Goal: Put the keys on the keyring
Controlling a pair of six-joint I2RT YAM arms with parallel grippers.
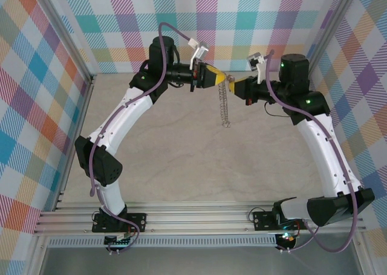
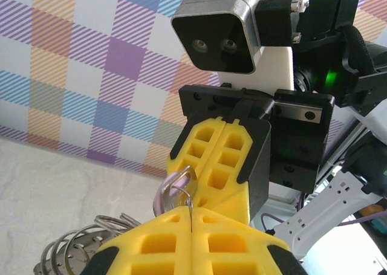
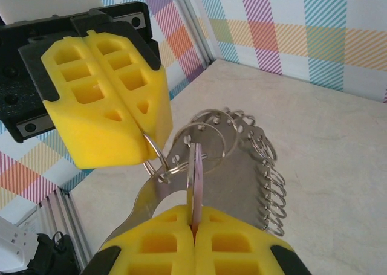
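Keyring is in the air at far centre, above the table. It hangs as a flat metal plate edged with small rings below the two grippers. Left gripper is clamped on the keyring's upper end, fingers together on a wire loop. Right gripper faces it tip to tip, fingers pressed together on the lilac key, which is held edge-on. The key's free end sits against the small rings at the keyring's top; I cannot tell whether it is threaded.
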